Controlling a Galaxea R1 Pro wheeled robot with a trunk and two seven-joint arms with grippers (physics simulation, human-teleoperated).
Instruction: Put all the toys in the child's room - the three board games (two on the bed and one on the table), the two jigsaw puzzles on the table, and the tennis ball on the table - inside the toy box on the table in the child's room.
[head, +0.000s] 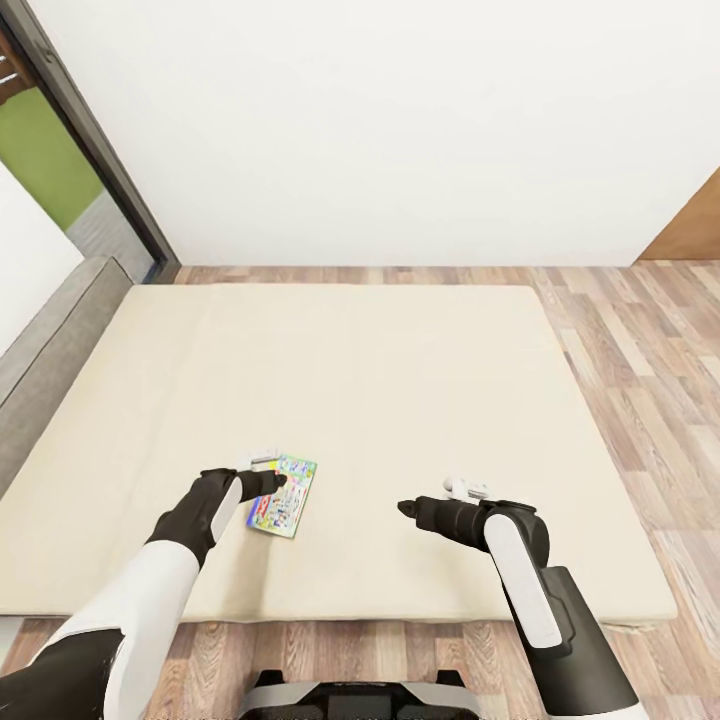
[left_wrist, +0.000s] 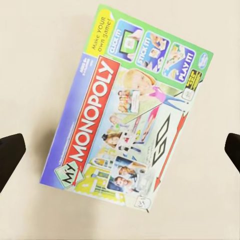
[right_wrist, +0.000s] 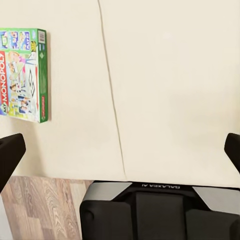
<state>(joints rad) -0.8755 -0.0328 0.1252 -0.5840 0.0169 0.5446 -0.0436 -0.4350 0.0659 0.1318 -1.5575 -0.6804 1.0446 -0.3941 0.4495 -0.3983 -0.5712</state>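
The board game (head: 283, 494) lies flat on the bed (head: 400, 400), at 7 o'clock from mattress centre. Left gripper (left_wrist: 120, 150) hovers above, jaws wide, empty. Lower squarely, straddling the box's short width. Right gripper (right_wrist: 120, 150): open, idle.

A flat board game (left_wrist: 131, 107), green-edged with a pale blue printed cover lettered "My Monopoly", is seen lying face up and askew on the beige mattress of the bed (head: 400, 380), near its front edge, toward the left.
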